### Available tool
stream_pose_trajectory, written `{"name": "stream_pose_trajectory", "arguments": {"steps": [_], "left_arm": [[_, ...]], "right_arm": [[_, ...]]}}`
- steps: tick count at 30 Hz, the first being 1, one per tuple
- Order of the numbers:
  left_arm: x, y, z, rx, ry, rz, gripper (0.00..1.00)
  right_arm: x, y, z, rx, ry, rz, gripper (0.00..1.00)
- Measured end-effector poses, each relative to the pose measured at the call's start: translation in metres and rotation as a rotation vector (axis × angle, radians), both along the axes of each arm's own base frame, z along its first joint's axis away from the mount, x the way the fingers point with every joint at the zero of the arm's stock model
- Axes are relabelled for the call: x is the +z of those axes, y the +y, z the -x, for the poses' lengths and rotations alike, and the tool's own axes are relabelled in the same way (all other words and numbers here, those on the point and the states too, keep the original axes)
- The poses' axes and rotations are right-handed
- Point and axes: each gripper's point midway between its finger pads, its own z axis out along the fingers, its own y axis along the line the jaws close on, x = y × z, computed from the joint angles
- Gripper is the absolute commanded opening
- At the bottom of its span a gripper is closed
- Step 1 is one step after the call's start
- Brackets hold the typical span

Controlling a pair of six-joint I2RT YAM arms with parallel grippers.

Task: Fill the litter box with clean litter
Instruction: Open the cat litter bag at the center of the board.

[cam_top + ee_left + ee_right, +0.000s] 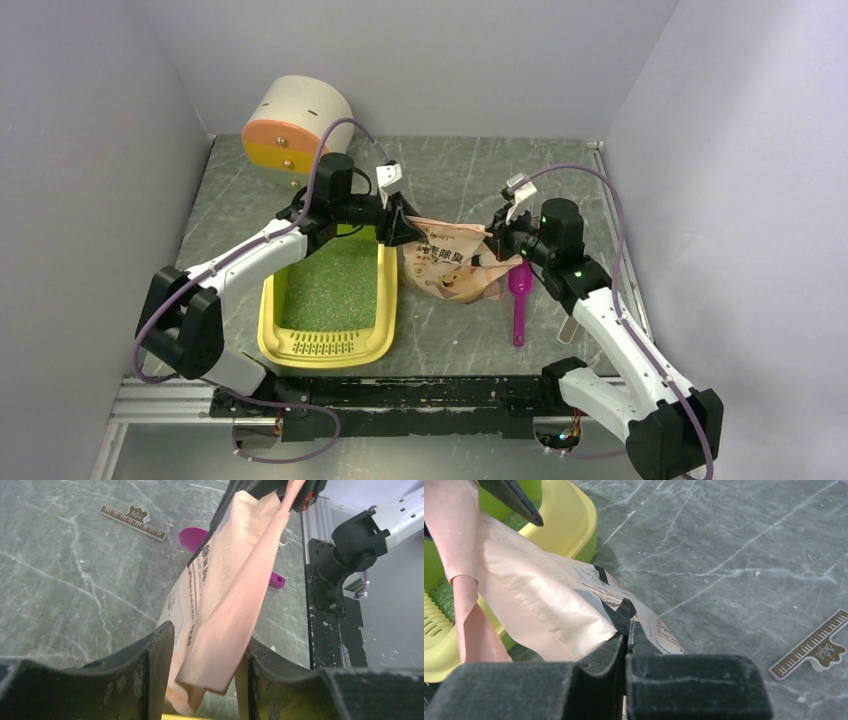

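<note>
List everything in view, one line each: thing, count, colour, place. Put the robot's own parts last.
yellow rectangular plastic litter box: one, yellow, on the table by the left arm, grille end nearest the bases.
fine green granular litter: one layer, speckled green, inside the litter box.
pink-beige printed bag: one, pink-beige, right of the litter box, held by the right gripper.
magenta plastic scoop: one, magenta, on the table right of the bag.
white cylinder with an orange end: one, white and orange, far left corner.
brown ruler-shaped flat piece: one, brown, on the table near the scoop.
grey marbled table: one, grey, under everything.
left gripper: one, black, partly open at the bag.
right gripper: one, black, shut on the bag.
</note>
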Motion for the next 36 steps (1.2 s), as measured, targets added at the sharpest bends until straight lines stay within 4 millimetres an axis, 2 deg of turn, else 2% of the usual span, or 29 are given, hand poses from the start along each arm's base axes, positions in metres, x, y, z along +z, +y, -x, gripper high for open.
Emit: {"name": "stream_pose_trajectory", "arguments": {"steps": [5, 7, 10, 13, 19, 23, 26, 28, 32, 36], "left_arm": [[-0.003, -0.016, 0.009, -0.056, 0.002, -0.013, 0.51], [-0.007, -0.021, 0.011, -0.071, 0.005, -0.024, 0.42], [-0.013, -0.023, 0.01, -0.066, 0.01, -0.041, 0.19], [-0.015, -0.022, 0.005, -0.042, -0.001, -0.05, 0.05], [-0.015, -0.022, 0.002, -0.022, -0.005, -0.053, 0.05], [-0.015, -0.022, 0.001, -0.017, -0.008, -0.055, 0.05], [-0.015, -0.022, -0.001, -0.01, -0.012, -0.056, 0.05], [-0.015, -0.022, -0.002, -0.006, -0.016, -0.054, 0.05], [-0.015, -0.021, -0.001, -0.006, -0.018, -0.053, 0.05], [-0.014, -0.021, -0.001, -0.005, -0.018, -0.053, 0.05]], "right_arm": [[-0.001, -0.002, -0.002, -0.062, 0.042, 0.003, 0.0], [0.0, -0.003, -0.005, -0.098, 0.064, -0.011, 0.0], [-0.001, -0.005, -0.009, -0.151, 0.096, -0.036, 0.0], [0.001, -0.004, -0.011, -0.18, 0.121, -0.067, 0.0], [0.001, -0.004, -0.012, -0.202, 0.136, -0.09, 0.05], [0.003, -0.008, -0.015, -0.23, 0.124, -0.087, 0.24], [0.009, -0.02, -0.02, -0.3, 0.095, -0.086, 0.45], [0.014, -0.031, -0.023, -0.361, 0.077, -0.087, 0.52], [0.033, -0.061, -0.024, -0.492, 0.008, -0.098, 0.55], [0.055, -0.083, -0.008, -0.544, -0.077, -0.153, 0.55]]}}
